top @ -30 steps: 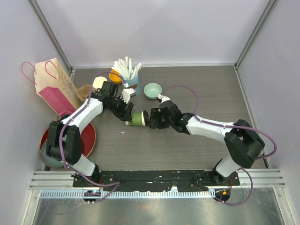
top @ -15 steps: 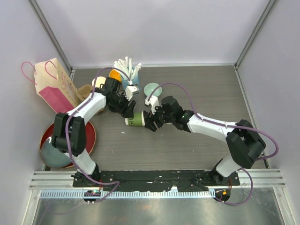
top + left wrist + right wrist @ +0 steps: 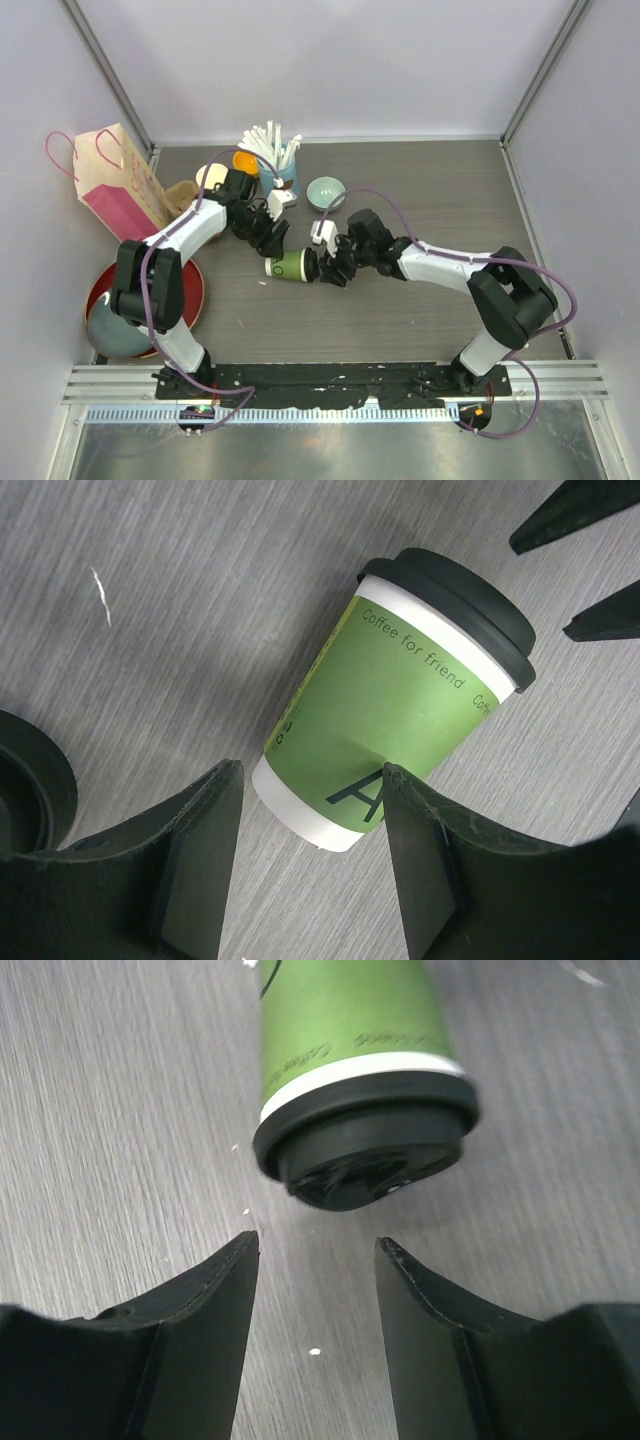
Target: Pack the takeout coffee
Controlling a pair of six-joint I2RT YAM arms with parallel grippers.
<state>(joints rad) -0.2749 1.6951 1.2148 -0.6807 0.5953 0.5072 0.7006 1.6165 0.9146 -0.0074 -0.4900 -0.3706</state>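
Green paper cup (image 3: 288, 266) with a black lid (image 3: 310, 266) lies on its side on the grey wood-grain table (image 3: 450, 200), about midway between the two arms. Its lid end points toward the right arm and its white base toward the left. Printed on its side are the words "Coffee for friend".

From its own wrist camera, the left tool (image 3: 312, 775) hangs over the cup's base end with its jaws apart. One finger (image 3: 190, 860) sits just off the cup's side. The other crosses the bottom edge of the green band in that view. I cannot tell whether either one touches the paper. The cup's weight is on the table.

From the other side, the right tool (image 3: 315, 1250) faces the lid head on. Its jaws are spread and low to the table, with nothing between them, and a strip of bare table separates them from the lid's rim. Its two dark fingertips (image 3: 570, 510) show in the upper right corner of the left wrist view, just past the lid.

Behind the cup, near the back of the table, a blue cup of white straws (image 3: 284, 180) stands beside a pale green bowl (image 3: 325, 192). A pink and brown paper bag (image 3: 115, 190) stands at the far left.
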